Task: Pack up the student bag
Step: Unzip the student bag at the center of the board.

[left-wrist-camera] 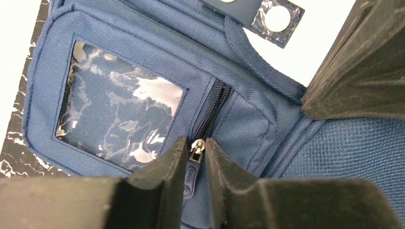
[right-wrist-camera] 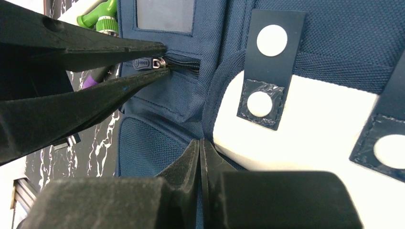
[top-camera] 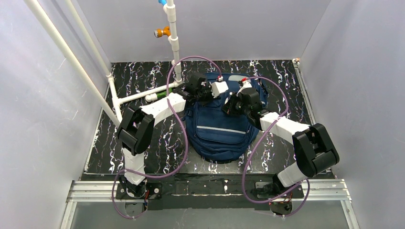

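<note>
The student bag [top-camera: 217,129], navy blue, lies flat in the middle of the black marbled table. Its clear pocket window [left-wrist-camera: 119,109] fills the left of the left wrist view, with a dark zip [left-wrist-camera: 212,107] beside it. My left gripper [left-wrist-camera: 196,145] is shut on the navy zip pull [left-wrist-camera: 192,171] at the lower end of that zip. It shows again in the right wrist view, left gripper [right-wrist-camera: 165,58] pinching the same pull [right-wrist-camera: 142,63]. My right gripper [right-wrist-camera: 200,143] is shut on a fold of the bag's fabric between the blue mesh [right-wrist-camera: 148,148] and a white trim patch [right-wrist-camera: 310,143]. Both grippers meet over the bag's upper part, left gripper [top-camera: 220,94] and right gripper [top-camera: 228,106].
A green and purple object [right-wrist-camera: 102,19] lies on the table just left of the bag, near the white pipe frame [top-camera: 143,95]. Grey walls close in the table on three sides. Purple cables loop from both arms over the bag's sides.
</note>
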`<state>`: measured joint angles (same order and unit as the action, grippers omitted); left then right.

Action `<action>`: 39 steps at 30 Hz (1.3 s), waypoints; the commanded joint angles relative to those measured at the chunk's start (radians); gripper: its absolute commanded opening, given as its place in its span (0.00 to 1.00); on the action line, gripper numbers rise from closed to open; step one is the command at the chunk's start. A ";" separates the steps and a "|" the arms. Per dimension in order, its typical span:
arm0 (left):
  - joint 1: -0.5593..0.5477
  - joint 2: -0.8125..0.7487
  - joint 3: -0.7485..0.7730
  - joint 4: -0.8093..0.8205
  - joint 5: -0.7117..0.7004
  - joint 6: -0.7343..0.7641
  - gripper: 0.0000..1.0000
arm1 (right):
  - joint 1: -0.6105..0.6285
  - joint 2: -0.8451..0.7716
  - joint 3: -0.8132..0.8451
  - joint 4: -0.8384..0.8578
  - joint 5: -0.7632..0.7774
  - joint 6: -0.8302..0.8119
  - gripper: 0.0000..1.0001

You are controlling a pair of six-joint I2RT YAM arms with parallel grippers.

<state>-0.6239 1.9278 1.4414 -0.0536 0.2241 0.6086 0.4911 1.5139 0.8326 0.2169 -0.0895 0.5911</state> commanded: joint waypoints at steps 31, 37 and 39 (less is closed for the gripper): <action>0.124 -0.081 -0.150 -0.108 -0.443 0.032 0.00 | -0.091 0.039 -0.184 -0.123 0.250 0.236 0.01; 0.134 -0.127 -0.168 -0.138 -0.429 -0.008 0.07 | -0.092 0.028 -0.178 -0.119 0.258 0.205 0.01; 0.132 -0.158 -0.171 -0.154 -0.394 -0.042 0.12 | -0.091 0.020 -0.165 -0.102 0.239 0.151 0.01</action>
<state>-0.5865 1.8355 1.3148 -0.0517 0.0193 0.6056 0.4488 1.4929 0.7216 0.3412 -0.0143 0.8787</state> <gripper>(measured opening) 0.093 0.024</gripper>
